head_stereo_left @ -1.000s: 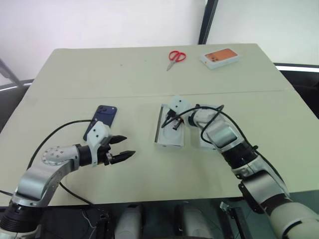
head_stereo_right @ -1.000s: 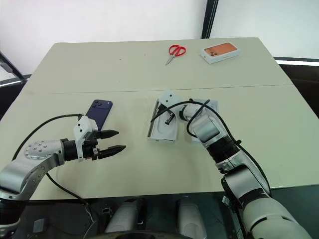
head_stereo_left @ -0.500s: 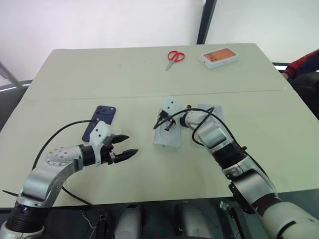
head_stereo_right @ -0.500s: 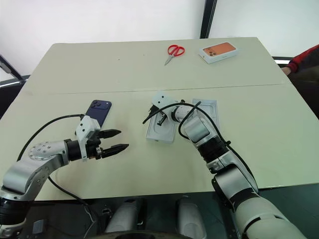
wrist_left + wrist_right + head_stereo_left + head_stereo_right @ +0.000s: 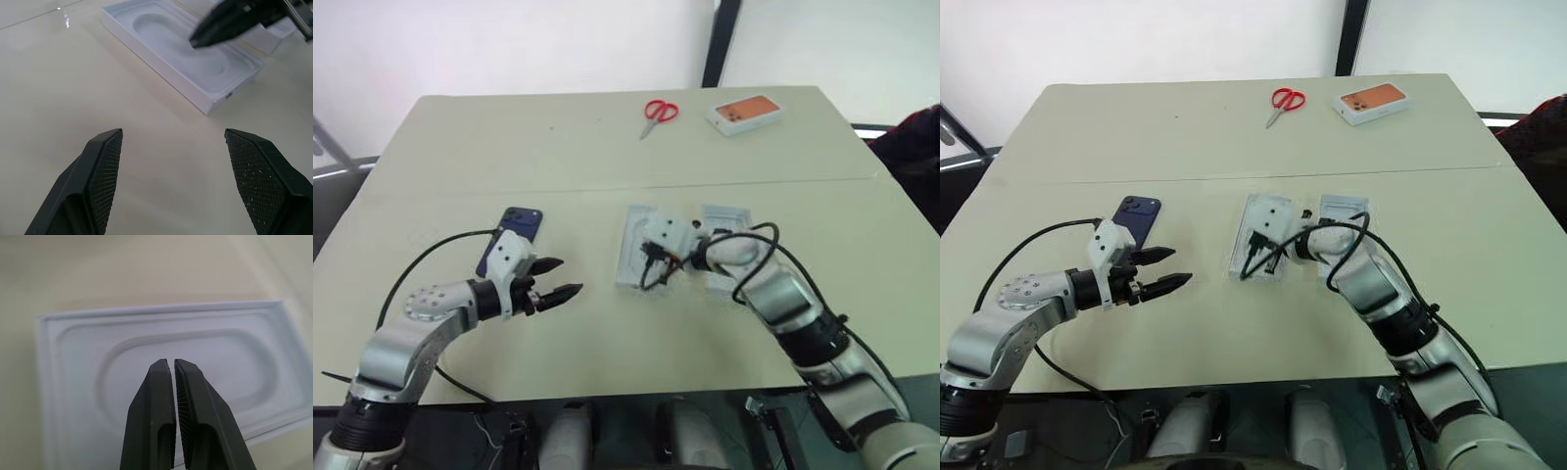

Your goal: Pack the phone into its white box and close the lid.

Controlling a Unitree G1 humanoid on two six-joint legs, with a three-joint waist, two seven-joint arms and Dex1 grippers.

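- The desk (image 5: 607,147) was a pale cream surface with a seam running across its middle.
- The right gripper (image 5: 1255,257) hung over the white moulded insert (image 5: 632,257), its jaws clenched together on nothing; in the right wrist view the two fingers (image 5: 154,416) met over the insert's rounded recess.
- The left gripper (image 5: 558,279) hovered above bare desk between the phone and the insert, jaws released and spread wide, holding nothing.
- The insert was a shallow white rectangle with a raised rim and an oval recess, lying near the desk centre.
- A second white rectangular piece (image 5: 729,223) lay just beside the insert on its right, partly hidden by the right arm; whether it was the white box or the lid could not be told.
- The phone (image 5: 516,235) was a slim dark navy-blue slab with rounded corners, lying flat on the desk at the robot's left, just behind the left gripper's wrist and well apart from the insert.
- A small box with an orange phone picture (image 5: 745,113) sat near the far edge.
- Red-handled scissors (image 5: 657,115) lay to its left.
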